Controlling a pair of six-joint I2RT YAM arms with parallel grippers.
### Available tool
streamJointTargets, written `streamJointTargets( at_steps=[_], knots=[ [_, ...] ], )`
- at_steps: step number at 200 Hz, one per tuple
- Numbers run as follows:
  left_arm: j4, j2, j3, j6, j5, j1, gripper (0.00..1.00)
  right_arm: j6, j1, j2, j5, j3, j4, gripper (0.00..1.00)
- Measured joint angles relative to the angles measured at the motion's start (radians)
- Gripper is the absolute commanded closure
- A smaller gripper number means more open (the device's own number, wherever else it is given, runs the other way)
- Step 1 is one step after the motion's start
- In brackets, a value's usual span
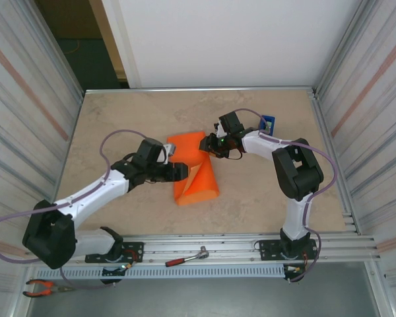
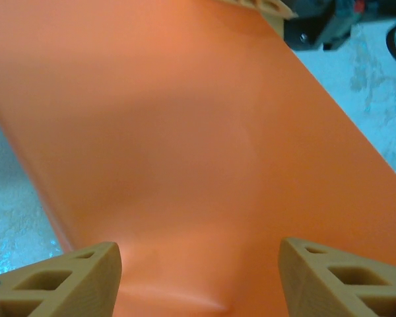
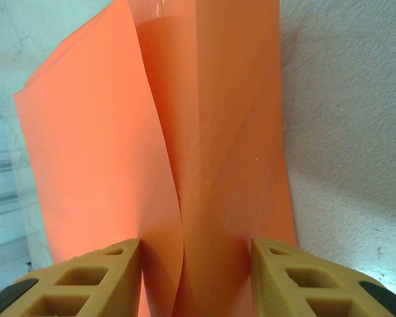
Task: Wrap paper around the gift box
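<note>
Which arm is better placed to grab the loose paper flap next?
Right, likely. The right gripper is open and straddles a raised flap of the paper; the left gripper is open over a broad flat face, with no edge to pinch.

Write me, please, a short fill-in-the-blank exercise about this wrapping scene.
1. The paper lying between the two arms is ____ in colour.
2. The blue tape dispenser sits at the far ____ corner of the table.
3. Over the paper, the left gripper has its jaws ____.

Missing words: orange; right; open.
</note>
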Motion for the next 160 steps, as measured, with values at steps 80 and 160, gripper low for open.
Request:
streamJointTargets(
  at_steps=[80,160],
  knots=[
    [0.124,0.165,0.054,-0.018,0.040,-0.262,0.41,0.000,0.000,0.000,0.002,0.000,0.000,0.59],
    [0.134,-0.009,0.056,-0.009,0.046,-0.110,0.35,0.000,0.000,-0.001,0.003,0.000,0.000,0.60]
  ],
)
